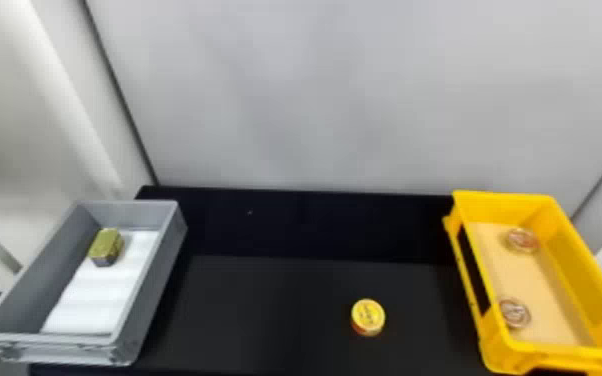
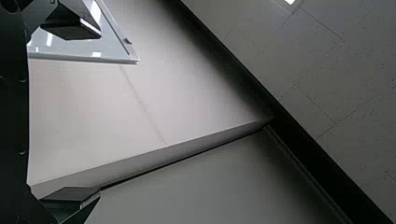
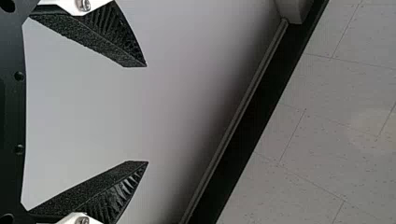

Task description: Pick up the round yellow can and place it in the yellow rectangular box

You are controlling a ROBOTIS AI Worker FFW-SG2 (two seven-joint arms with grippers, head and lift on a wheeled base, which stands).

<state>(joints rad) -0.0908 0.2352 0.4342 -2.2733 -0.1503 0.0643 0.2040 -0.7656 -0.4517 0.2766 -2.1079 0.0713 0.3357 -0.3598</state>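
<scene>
The left gripper (image 2: 99,113) has its black jaws spread wide, with pale wall (image 2: 116,102) showing through the gap; a glossy panel with a light frame (image 2: 79,46) lies behind one of them. The right gripper (image 3: 147,114) stands with its ribbed black jaws spread too — bare wall between them, and a dark band (image 3: 261,121) and tiled ceiling (image 3: 327,116) past their tips.

Well apart from both pairs of jaws, the round yellow can (image 1: 368,316), red low on its side, sits on the black desk (image 1: 265,310). To its right, also away from the jaws, is the yellow rectangular box (image 1: 585,270) of plastic, two round tins (image 1: 522,240) resting apart on its tan bottom. Off on the robot's left, clear of either pair of jaws — a grey rectangular plastic bin (image 1: 130,212) with a white liner (image 1: 100,295) and a green-gold block-shaped tin (image 1: 107,246) toward its far end.
</scene>
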